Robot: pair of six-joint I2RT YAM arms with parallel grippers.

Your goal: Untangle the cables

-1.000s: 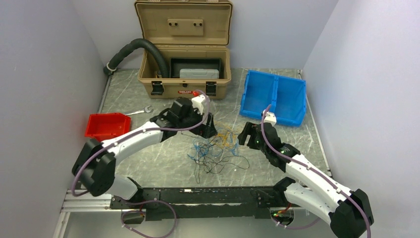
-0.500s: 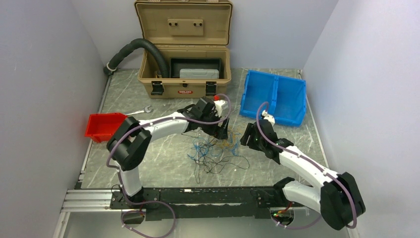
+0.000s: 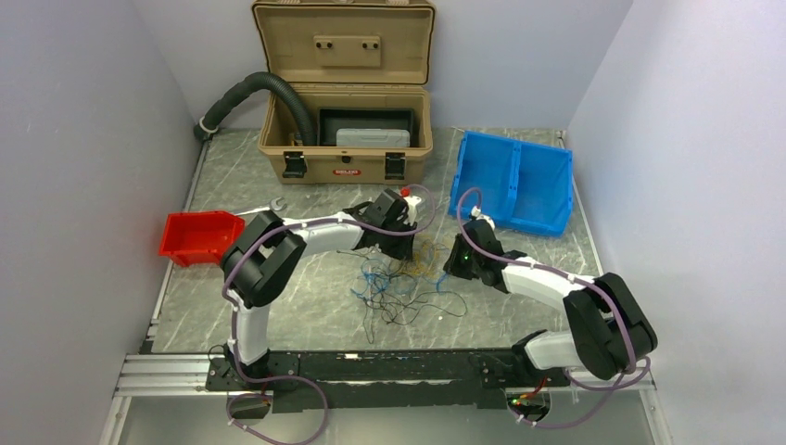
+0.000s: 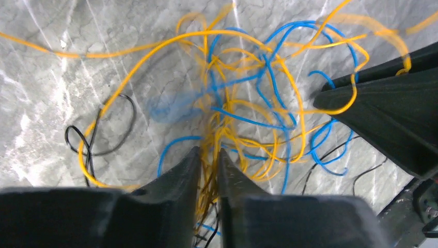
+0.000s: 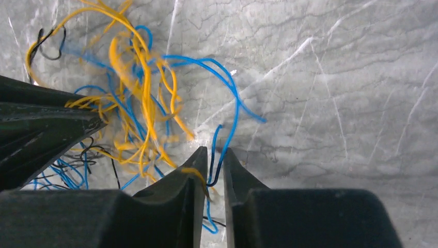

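Over the last second both arms have folded inward, bringing the left gripper point(image 4: 209, 155) and right gripper point(image 5: 216, 155) down onto opposite sides of the cables point(image 3: 408, 278), their wide jaws narrowed to slits around yellow-orange and blue strands.

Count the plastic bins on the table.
2: a red bin at the far left, and a blue two-compartment bin at the far right, beside the tan toolbox. None seems hidden.
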